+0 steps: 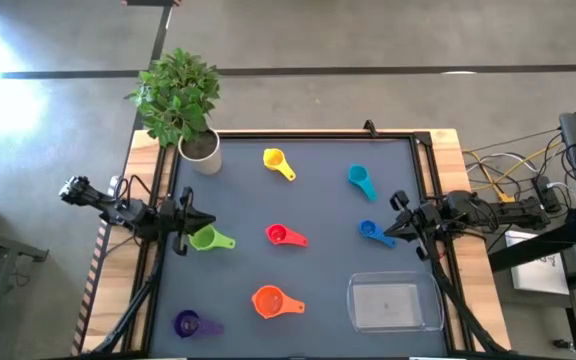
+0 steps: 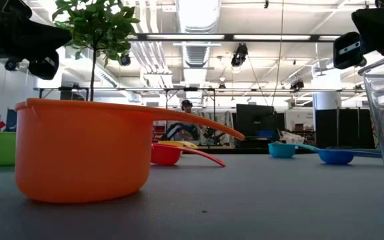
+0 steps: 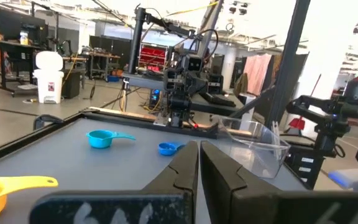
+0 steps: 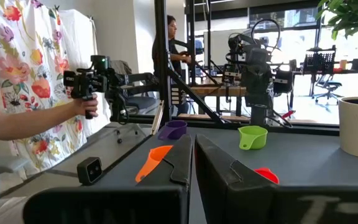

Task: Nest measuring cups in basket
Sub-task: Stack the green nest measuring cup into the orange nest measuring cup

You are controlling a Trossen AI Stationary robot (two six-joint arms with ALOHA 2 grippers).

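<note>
- Nothing had been nested yet, as far as the views showed: the basket sat bare at the near right of the worktop, and every cup in sight lay loose outside it. All the gathering and stacking looked to be still ahead.
- Nearest, at the front left corner, was the purple cup, well apart from the basket.
- Just beyond it stood the orange cup, the largest-looking one, upright with its handle pointing toward the basket; it sat between the purple cup and the basket, touching neither.
- In the middle row, the green cup lay right beside the left pincer, the red cup sat at the centre, and the small blue cup lay just beside the right pincer.
- Farthest back were the yellow cup and the teal cup, well apart from each other and from the basket.
- The basket itself was clear plastic, fairly deep, rectangular with rounded corners, roomy enough for several cups side by side.
- Both pincers hovered at the worktop's side edges; in each wrist view the fingers stood nearly together with only a thin slit between them, gripping nothing.
- A potted plant stood at the far left corner.
</note>
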